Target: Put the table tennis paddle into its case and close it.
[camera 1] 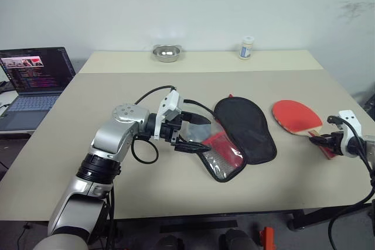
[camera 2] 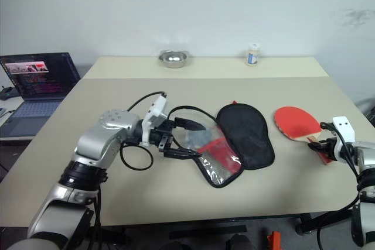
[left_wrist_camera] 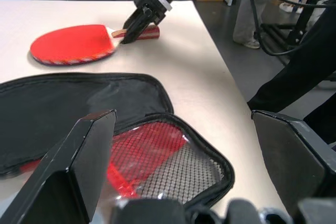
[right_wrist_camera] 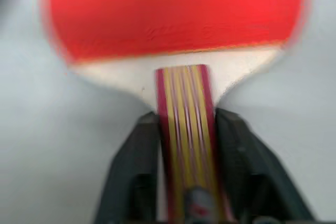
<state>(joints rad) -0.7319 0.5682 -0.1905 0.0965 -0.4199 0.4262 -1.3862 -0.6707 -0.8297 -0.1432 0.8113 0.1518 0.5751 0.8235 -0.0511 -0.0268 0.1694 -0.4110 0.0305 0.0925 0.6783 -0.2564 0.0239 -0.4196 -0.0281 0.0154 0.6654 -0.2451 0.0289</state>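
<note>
Paddle [camera 1: 296,115] flat on surface [camera 1: 117,92] at right, well apart from case [camera 1: 243,130]. Right gripper [right_wrist_camera: 185,129] fingers [right_wrist_camera: 137,156] either side of striped wooden handle, touching it, apparently closing; firm clamp not certain. Left gripper [camera 1: 196,134] fingers spread wide, holding nothing, at open mouth of case. Risks: smooth handle slipping or paddle pivoting if lifted before firm grip; floppy fabric mouth collapsing, catching rubber face. Case soft, black fabric, red lining, mesh patch, glossy clear film.

red-faced paddle [camera 1: 295,115], red-and-yellow striped handle [right_wrist_camera: 188,129]; black-and-red case [camera 1: 243,130].
</note>
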